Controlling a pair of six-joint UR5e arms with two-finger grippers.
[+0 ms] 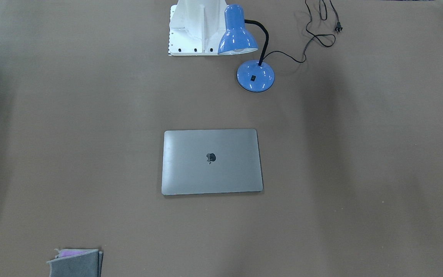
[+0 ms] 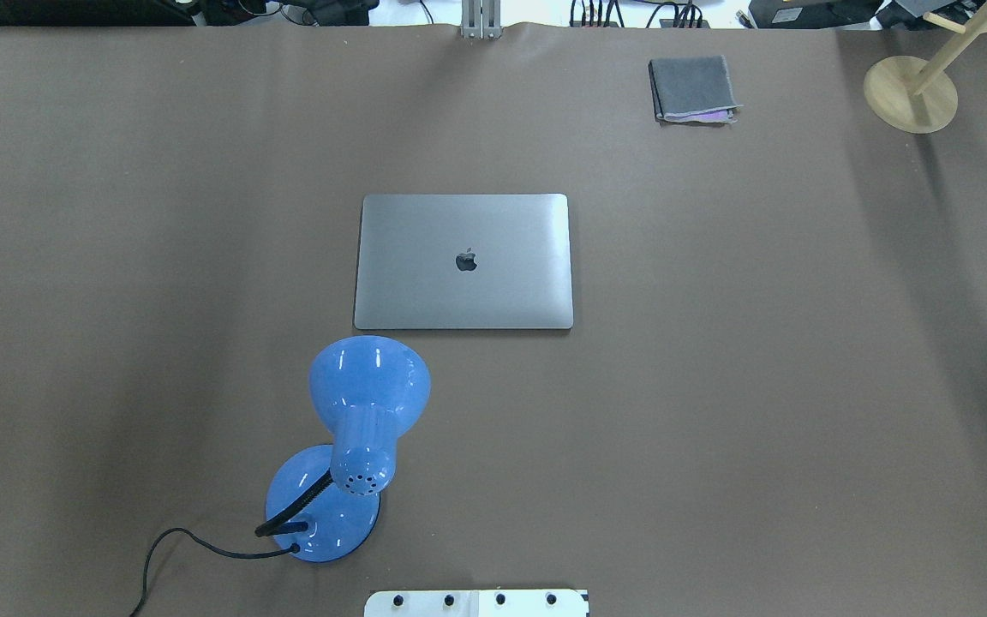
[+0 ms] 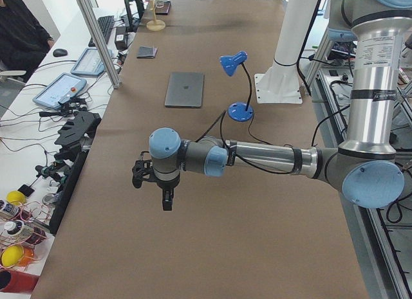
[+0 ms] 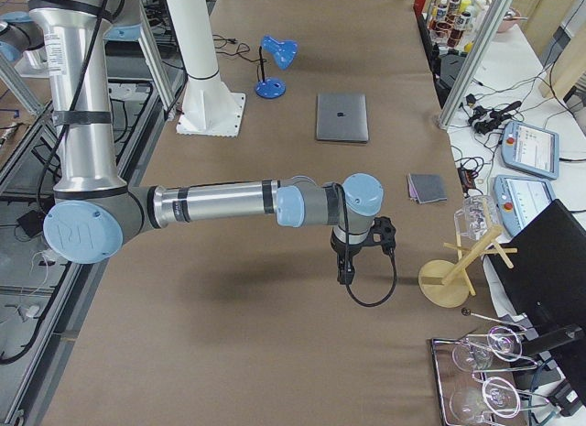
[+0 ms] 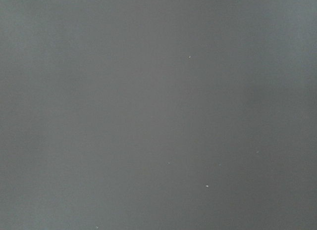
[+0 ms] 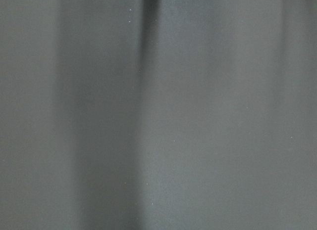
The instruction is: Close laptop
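Observation:
The laptop [image 1: 212, 161] lies flat in the middle of the brown table with its lid down and the dark apple logo facing up; it also shows in the overhead view [image 2: 463, 261] and both side views [image 3: 185, 89] [image 4: 341, 116]. Neither arm appears in the overhead or front-facing view. My left gripper [image 3: 166, 201] hangs above the table far out towards the table's left end. My right gripper [image 4: 346, 272] hangs above the table far out towards the right end. I cannot tell whether either is open or shut. Both wrist views show only bare table cover.
A blue desk lamp [image 2: 365, 403] stands between the laptop and the robot base [image 1: 194, 27], its black cord [image 1: 321, 34] trailing on the table. A grey felt pouch [image 2: 693, 88] lies at the far right. A wooden stand [image 2: 911, 92] is at the far right corner.

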